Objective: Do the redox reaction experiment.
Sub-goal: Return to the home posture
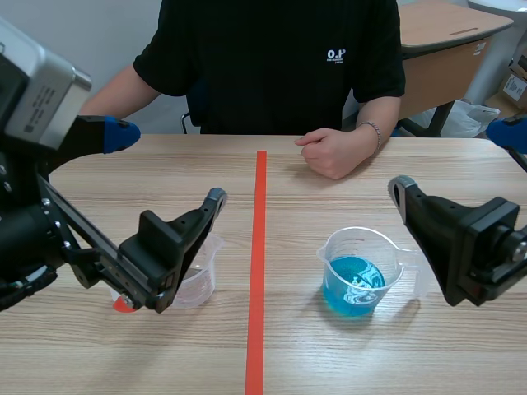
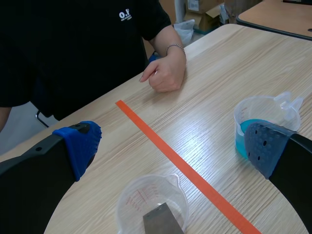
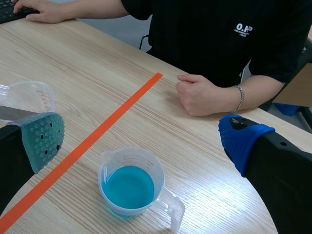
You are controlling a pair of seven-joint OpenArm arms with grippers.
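Your left arm (image 1: 49,239) comes in low and angled toward the middle of the desk (image 1: 329,362). The left jaws are released and spread wide, one blue pad (image 1: 119,133) raised and the other finger down by the clear measuring cup (image 1: 198,280). In the left wrist view that cup (image 2: 151,204) sits between the two pads, touching neither, and a flat grey metal strip (image 2: 161,219) leans inside it. The red graduation marks on its wall are too small to read.

Your right arm (image 1: 482,247) enters low from its side. The right jaws are also released, with nothing in them. In the right wrist view the grey-green pad (image 3: 44,139) and the blue pad (image 3: 241,139) stand well apart, and the measuring cup of blue liquid (image 3: 129,187) stands upright on the desk between and ahead of them. Its handle points back toward the jaws.

The orange tape line (image 1: 258,271) runs between the two cups.

A person sits across the desk with a closed hand (image 1: 329,152) resting on the wood just beside the far end of the tape line and a bracelet (image 1: 372,132) on the wrist. The black shirt carries white lettering, "O.P" (image 1: 335,55); the smaller line under it is not legible. The label on the left arm's silver housing (image 1: 37,99) cannot be read either.
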